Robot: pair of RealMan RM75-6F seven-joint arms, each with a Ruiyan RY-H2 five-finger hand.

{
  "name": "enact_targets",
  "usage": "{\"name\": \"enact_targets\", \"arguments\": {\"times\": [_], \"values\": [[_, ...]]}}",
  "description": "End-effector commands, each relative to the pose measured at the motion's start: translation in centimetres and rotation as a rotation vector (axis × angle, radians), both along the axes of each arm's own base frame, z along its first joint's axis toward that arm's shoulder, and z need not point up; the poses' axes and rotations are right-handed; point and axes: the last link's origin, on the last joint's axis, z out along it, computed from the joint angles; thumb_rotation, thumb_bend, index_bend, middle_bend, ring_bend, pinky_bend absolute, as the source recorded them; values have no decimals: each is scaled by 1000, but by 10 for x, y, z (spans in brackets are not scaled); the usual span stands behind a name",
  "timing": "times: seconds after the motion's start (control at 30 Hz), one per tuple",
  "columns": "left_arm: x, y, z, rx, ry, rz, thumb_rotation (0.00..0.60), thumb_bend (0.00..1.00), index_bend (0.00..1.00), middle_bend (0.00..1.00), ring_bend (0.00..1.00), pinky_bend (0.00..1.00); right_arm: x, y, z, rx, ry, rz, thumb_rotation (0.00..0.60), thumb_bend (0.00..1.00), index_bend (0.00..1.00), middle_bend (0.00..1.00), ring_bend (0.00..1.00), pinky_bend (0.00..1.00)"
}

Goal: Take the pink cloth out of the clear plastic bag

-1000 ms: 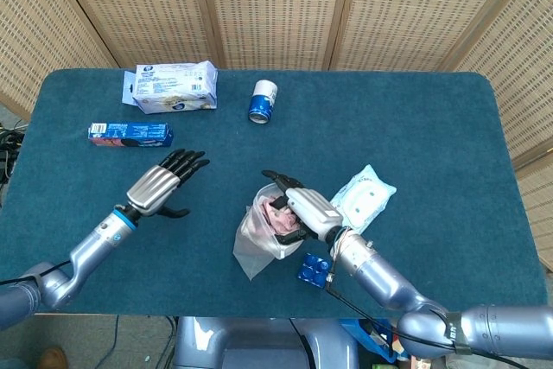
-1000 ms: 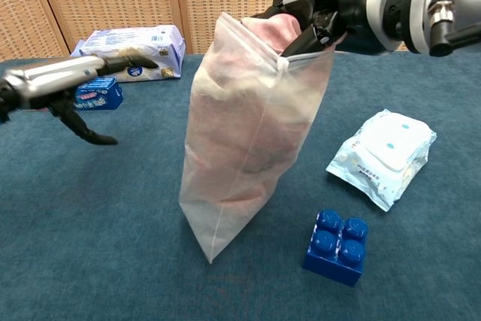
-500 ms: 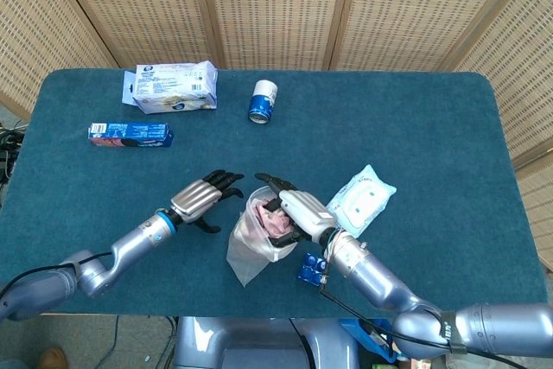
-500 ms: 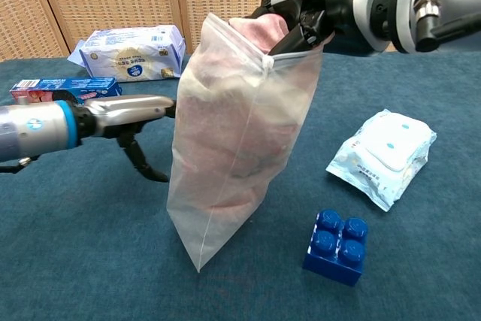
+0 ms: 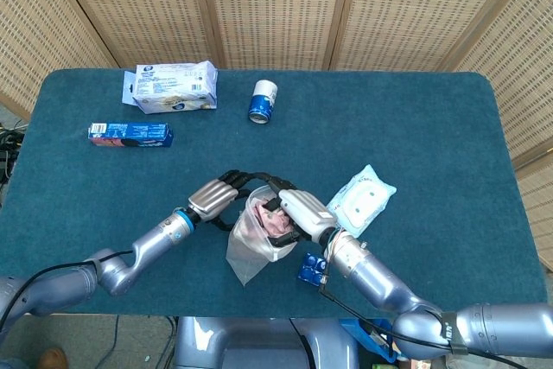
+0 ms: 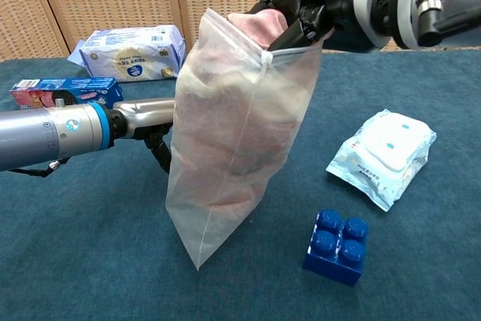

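At centre frame, the pink cloth [image 6: 259, 29] sits bunched inside the clear plastic bag [image 6: 233, 140], where the right hand [image 5: 298, 211] pinches it at the mouth. The left hand [image 5: 220, 196] hovers low beside the bag, fingers spread; it should pinch the bag alone.

My right robot hand [image 5: 298, 212], raised above the tabletop, pinches the pink cloth inside the clear plastic bag's mouth, forearm angled in from lower right. My left robot hand [image 5: 220, 196] reaches w/ fingers [image 5: 244, 177] stretched toward the bag's side, holding nothing.
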Motion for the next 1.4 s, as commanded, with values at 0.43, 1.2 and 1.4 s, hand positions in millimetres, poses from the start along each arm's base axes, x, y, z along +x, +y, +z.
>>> {"name": "enact_targets", "arguments": {"times": [0.43,1.2,1.4], "values": [[12,1,-15,-21,-4,13,600,425,463,0,0,0,1,1,-1,2,-1,-2,600,740,769,0,0,0],[-18,16,22,81,64,43,600,552,706,0,0,0,-31,-16,19,-67,7,-77,600,746,769,0,0,0],[-43,23,49,138,82,93,600,555,708,0,0,0,-50,-25,31,-110,11,-121,600,746,769,0,0,0]]}}
